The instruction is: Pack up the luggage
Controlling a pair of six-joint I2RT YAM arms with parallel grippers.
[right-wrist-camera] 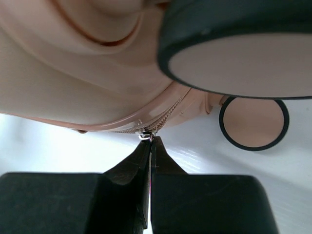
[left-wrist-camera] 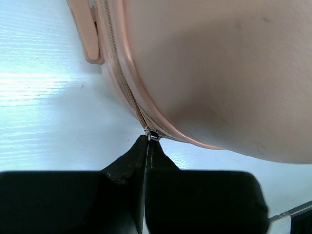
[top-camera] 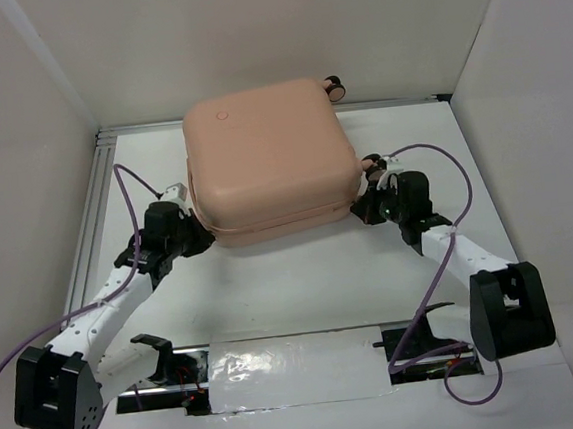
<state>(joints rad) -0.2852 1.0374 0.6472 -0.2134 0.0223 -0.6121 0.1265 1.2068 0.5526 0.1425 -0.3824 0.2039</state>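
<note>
The peach-pink luggage (top-camera: 267,161) lies flat and closed at the middle back of the table. My left gripper (top-camera: 206,237) is at its near-left corner, shut on a small metal zipper pull (left-wrist-camera: 152,135) on the zipper line (left-wrist-camera: 119,73). My right gripper (top-camera: 358,206) is at its near-right corner, shut on another metal zipper pull (right-wrist-camera: 146,136) beside the black-and-pink wheels (right-wrist-camera: 253,122). In both wrist views the black fingers (left-wrist-camera: 139,156) (right-wrist-camera: 141,156) are pressed together with the pull pinched at the tips.
White walls enclose the table on the left, back and right. A metal rail (top-camera: 91,217) runs along the left edge. Purple cables (top-camera: 432,157) loop beside each arm. A shiny plastic sheet (top-camera: 290,370) lies at the near edge between the arm bases.
</note>
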